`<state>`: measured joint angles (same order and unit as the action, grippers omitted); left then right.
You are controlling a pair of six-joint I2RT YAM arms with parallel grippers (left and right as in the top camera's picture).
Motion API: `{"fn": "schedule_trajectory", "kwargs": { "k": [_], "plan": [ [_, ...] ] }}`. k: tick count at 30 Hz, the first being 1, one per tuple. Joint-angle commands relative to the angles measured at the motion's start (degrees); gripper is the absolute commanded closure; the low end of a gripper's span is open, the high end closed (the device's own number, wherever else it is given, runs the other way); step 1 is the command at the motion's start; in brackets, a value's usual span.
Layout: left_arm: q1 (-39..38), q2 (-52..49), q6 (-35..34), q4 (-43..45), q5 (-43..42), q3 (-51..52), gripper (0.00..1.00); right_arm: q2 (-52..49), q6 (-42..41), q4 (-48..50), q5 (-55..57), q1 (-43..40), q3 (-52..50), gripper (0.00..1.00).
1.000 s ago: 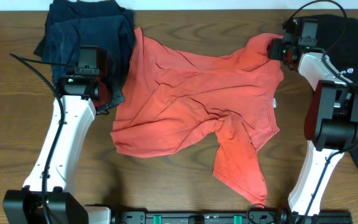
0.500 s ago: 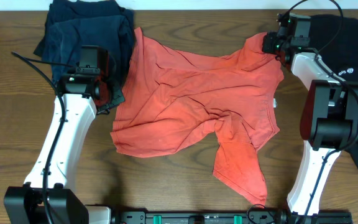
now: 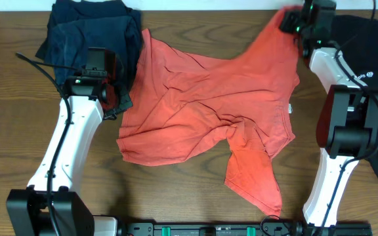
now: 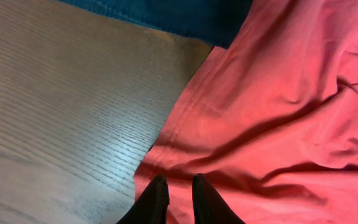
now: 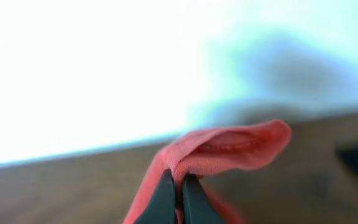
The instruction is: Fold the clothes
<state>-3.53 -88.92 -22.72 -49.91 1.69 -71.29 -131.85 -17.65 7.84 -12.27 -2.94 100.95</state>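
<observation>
Matt cloth, slightly shiny wood
Soft matt knit for the red-orange T-shirt (image 3: 202, 98) and navy garments (image 3: 90, 29); fine-grained wood with a low sheen for the table (image 3: 12, 131); glossy white plastic on the left arm (image 3: 61, 154).

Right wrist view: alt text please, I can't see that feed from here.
The right gripper is shut on a pinched fold of the red-orange T-shirt, which bulges up beyond the jaws. Behind it, out of focus, are the brown wooden table and a bright white background.
</observation>
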Motion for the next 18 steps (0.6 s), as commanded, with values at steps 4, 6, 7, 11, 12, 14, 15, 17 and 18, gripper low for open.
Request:
{"fn": "schedule_trajectory", "kwargs": {
  "k": [4, 6, 7, 11, 12, 14, 15, 17, 18],
  "plan": [
    [0.24, -1.20, -0.55, -0.07, 0.46, -0.07, 0.83, -0.96, -3.13, 7.93, 12.76, 3.21, 3.58, 0.98],
    [0.24, -1.20, -0.55, -0.07, 0.44, -0.07, 0.83, -1.16, -3.10, 9.29, 16.22, 3.87, 3.58, 0.98],
    [0.24, -1.20, -0.55, -0.07, 0.46, -0.07, 0.83, -1.36, -3.08, 9.57, 17.88, 4.15, 3.58, 0.97],
    [0.24, -1.20, -0.55, -0.07, 0.46, -0.07, 0.83, -3.17, -2.86, 10.32, 21.55, 4.35, 3.63, 0.96],
    [0.24, -1.20, -0.55, -0.07, 0.46, -0.07, 0.83, -3.67, -2.91, 10.91, 21.44, 4.04, 3.63, 0.95],
    [0.24, -1.20, -0.55, -0.04, 0.46, -0.07, 0.83, -5.18, -2.89, 12.59, 21.18, 3.63, 3.76, 0.94],
    [0.24, -1.20, -0.52, 0.00, 0.46, -0.07, 0.83, -5.97, -2.89, 12.85, 21.05, 3.39, 4.15, 0.93],
    [0.24, -1.20, -0.52, 0.35, 0.46, -0.07, 0.83, -7.37, -2.91, 12.76, 20.68, 2.91, 5.49, 0.91],
    [0.24, -1.20, -0.55, 0.52, 0.46, -0.07, 0.83, -8.02, -2.89, 12.76, 20.57, 2.69, 6.23, 0.89]
  ]
}}
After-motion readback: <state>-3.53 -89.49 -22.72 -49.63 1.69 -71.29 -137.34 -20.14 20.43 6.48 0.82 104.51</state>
